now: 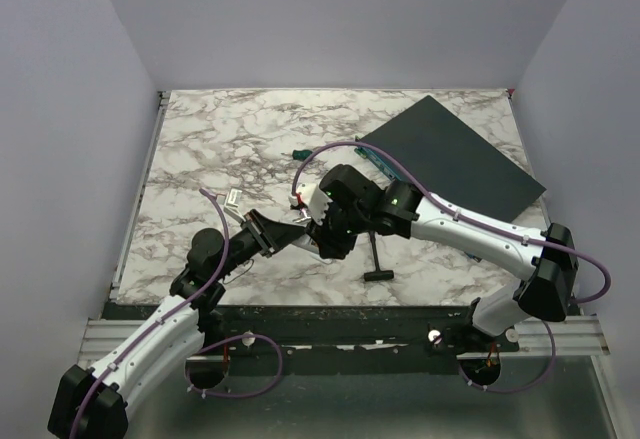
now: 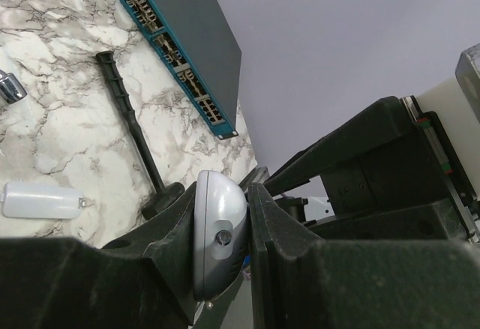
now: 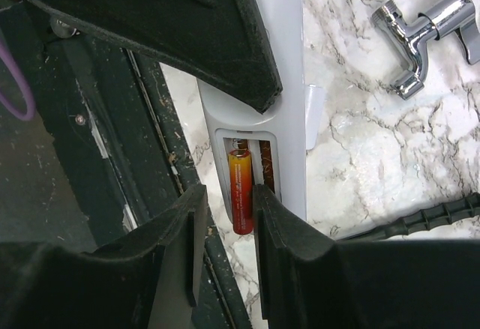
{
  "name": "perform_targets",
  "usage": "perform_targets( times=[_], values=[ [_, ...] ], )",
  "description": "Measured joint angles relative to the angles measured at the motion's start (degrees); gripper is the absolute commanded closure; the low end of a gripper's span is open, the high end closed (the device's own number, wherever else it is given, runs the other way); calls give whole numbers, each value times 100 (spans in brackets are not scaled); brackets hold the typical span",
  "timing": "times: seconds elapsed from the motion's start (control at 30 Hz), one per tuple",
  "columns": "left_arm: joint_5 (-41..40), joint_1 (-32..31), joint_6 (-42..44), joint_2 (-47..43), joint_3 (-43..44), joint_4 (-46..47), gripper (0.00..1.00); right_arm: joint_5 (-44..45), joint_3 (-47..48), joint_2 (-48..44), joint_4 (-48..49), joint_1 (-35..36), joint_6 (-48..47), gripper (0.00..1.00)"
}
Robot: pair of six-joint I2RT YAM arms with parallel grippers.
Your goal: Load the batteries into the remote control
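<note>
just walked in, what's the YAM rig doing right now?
It is partway through loading batteries. The left end effector is shut on the remote control, presenting its open battery compartment to the right arm. One orange-red battery lies in the compartment, and the slot beside it holds another battery. The right end effector sits at the battery's near end with its jaws wider than the battery, so it is not gripping it.
</note>
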Motion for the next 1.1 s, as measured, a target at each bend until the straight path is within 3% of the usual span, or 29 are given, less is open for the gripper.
perform_targets(
  times=[1.1],
  values=[
    [61, 2, -356, 278, -52, 695, 100, 387, 66, -409, 323, 59, -352, 58]
  ],
)
